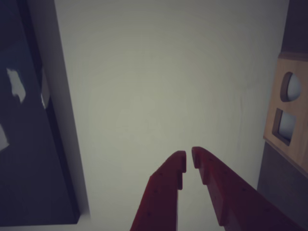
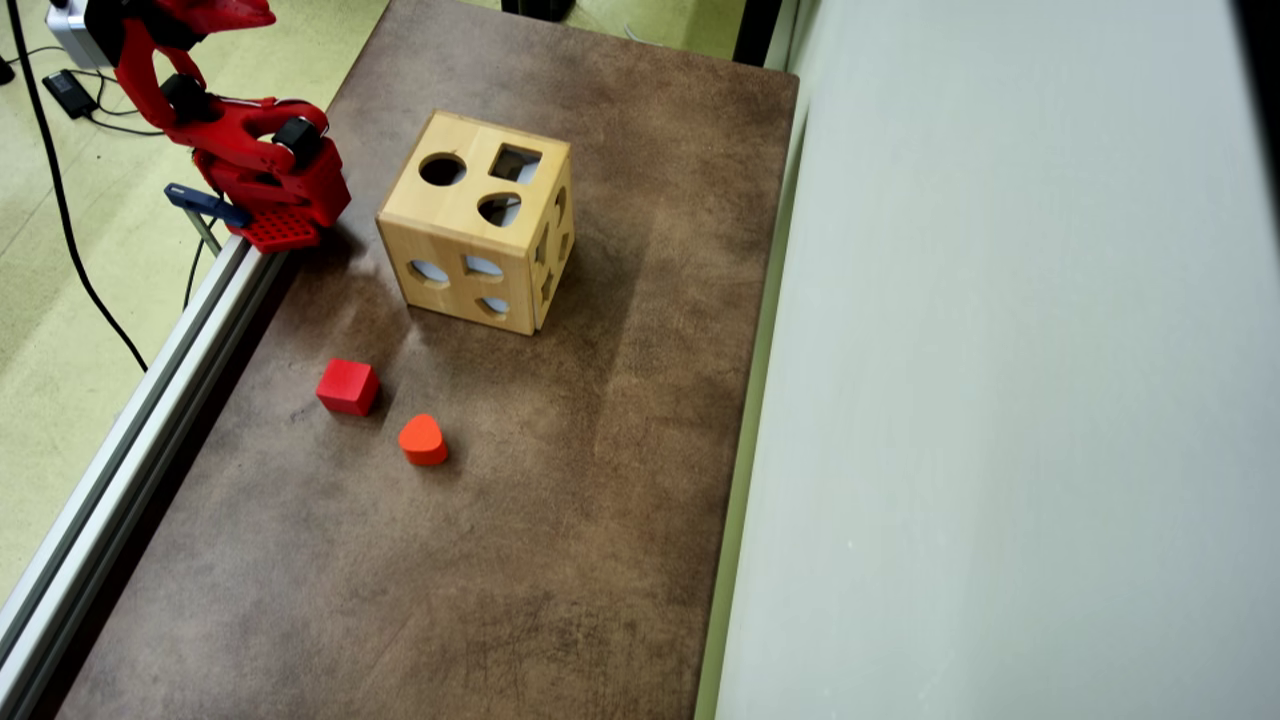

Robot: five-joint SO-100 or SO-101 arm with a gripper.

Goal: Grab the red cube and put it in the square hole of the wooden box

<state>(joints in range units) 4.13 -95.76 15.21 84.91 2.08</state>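
The red cube (image 2: 347,386) lies on the brown table in the overhead view, in front and to the left of the wooden box (image 2: 478,220). The box's top has a square hole (image 2: 515,163), a round hole and a third hole. In the wrist view my red gripper (image 1: 188,159) points at a pale wall, its jaws nearly touching with nothing between them. An edge of the box (image 1: 288,115) shows at the right there. The cube is out of the wrist view. In the overhead view the arm shows at top left, far from the cube.
An orange-red rounded block (image 2: 423,439) lies right of the cube. A metal rail (image 2: 150,400) runs along the table's left edge. A pale wall (image 2: 1000,400) bounds the right side. Cables lie on the floor at the left.
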